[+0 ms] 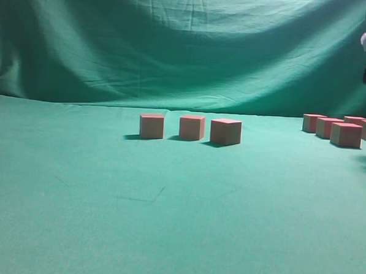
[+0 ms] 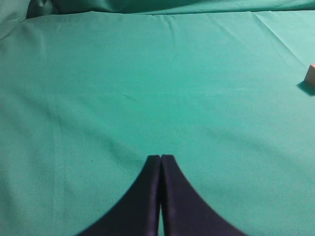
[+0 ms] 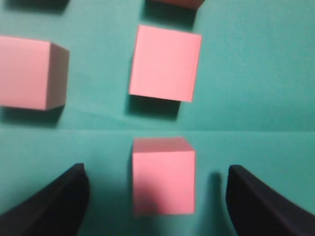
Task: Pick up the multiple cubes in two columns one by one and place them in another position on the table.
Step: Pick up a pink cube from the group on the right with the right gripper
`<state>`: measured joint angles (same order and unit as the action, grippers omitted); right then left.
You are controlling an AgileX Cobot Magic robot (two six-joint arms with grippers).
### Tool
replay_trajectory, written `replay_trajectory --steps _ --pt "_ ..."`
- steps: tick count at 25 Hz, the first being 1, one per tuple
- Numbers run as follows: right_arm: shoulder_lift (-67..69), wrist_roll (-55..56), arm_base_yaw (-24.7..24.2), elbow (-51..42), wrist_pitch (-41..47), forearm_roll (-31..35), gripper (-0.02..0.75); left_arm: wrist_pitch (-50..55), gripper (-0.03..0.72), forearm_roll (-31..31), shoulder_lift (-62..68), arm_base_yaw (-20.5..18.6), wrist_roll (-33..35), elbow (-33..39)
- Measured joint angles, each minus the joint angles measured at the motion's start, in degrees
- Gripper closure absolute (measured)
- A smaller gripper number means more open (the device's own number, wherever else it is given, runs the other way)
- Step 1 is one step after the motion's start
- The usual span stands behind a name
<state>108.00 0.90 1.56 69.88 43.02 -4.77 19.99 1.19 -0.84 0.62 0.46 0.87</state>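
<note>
Below the right hand [image 3: 155, 196], spread wide and empty, one cube [image 3: 164, 174] sits centred on the table [image 1: 166, 222] (neighbours close by). Risk: an off-centre descent would let a finger clip an adjacent cube [image 3: 165, 63] — shifting the columns. Left hand [image 2: 161, 162] is closed, empty.

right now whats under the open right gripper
One pink cube sits on the green table between the spread fingers, not touching either. More cubes lie beyond it. The cube's underside is hidden.
</note>
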Motion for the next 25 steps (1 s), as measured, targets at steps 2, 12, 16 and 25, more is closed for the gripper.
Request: replay_trajectory --steps 2,12,16,25 --pt "0.99 0.00 -0.15 0.00 -1.07 0.00 0.183 0.00 0.688 0.00 0.00 0.00 0.00 0.00" --pt "1.35 0.00 -0.15 0.00 -3.17 0.00 0.183 0.00 0.688 0.00 0.00 0.00 0.00 0.00" --pt "1.35 0.00 -0.15 0.00 -3.27 0.02 0.333 0.00 0.688 0.00 0.00 0.00 0.00 0.00" --pt "1.35 0.00 -0.15 0.00 -2.84 0.13 0.467 0.00 0.688 0.00 0.00 0.00 0.00 0.00"
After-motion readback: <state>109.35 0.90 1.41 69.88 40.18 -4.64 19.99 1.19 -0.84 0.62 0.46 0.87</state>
